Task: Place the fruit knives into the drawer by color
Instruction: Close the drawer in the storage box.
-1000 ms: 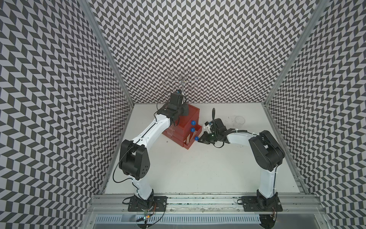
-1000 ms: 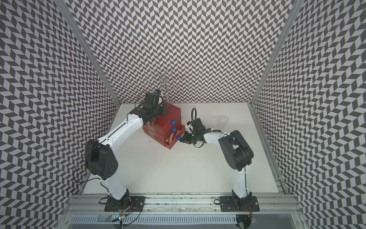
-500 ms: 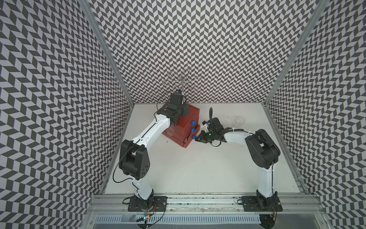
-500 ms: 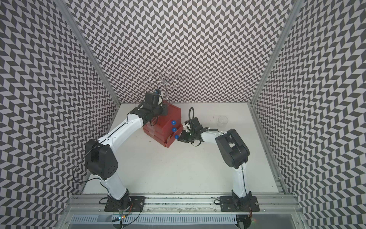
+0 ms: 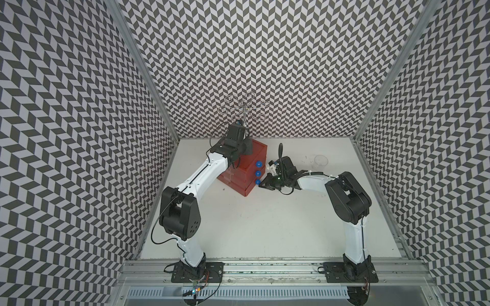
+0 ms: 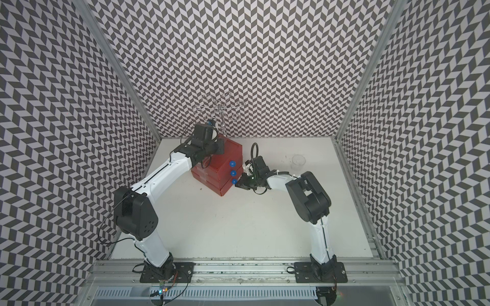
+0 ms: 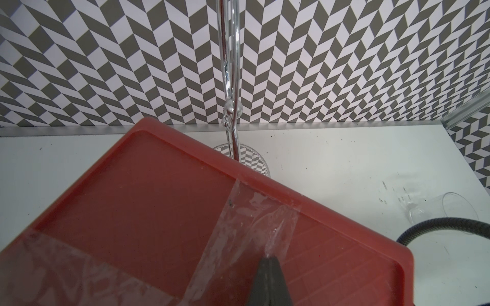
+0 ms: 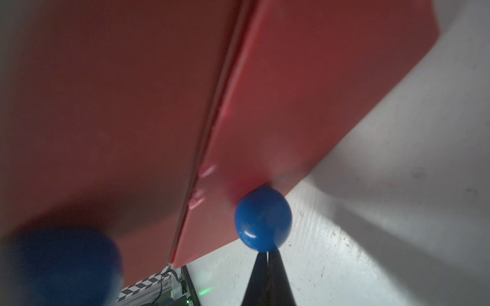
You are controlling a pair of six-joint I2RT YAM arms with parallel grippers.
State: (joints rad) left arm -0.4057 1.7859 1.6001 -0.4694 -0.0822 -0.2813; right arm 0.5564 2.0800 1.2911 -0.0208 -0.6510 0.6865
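Right gripper (image 5: 261,184) has shifted left since a second ago, and the lowest drawer (image 5: 252,187), then standing proud, now sits nearly flush with the two above. Room: grey-and-white chevron walls (image 5: 265,66) on the far, left and right sides. White table (image 5: 265,225), scuffed and speckled, with an aluminium rail (image 5: 265,267) along the near edge carrying both arm bases. Left arm (image 5: 201,172) reaches toward the far left; right arm (image 5: 344,196) folds in from the right. Red drawer cabinet (image 5: 246,169) stands far, left of centre, turned at an angle, three blue knobs facing right. Chrome wire stand (image 5: 244,108) rises just behind it. Clear cup (image 5: 320,160) sits far right, well apart from the cabinet. Clear tape (image 7: 238,225) crosses the cabinet top. Left gripper (image 7: 268,258): jaws together, empty, tip down on the tape. Right gripper: jaws together, gripping nothing, tip against the lowest knob (image 8: 262,218).
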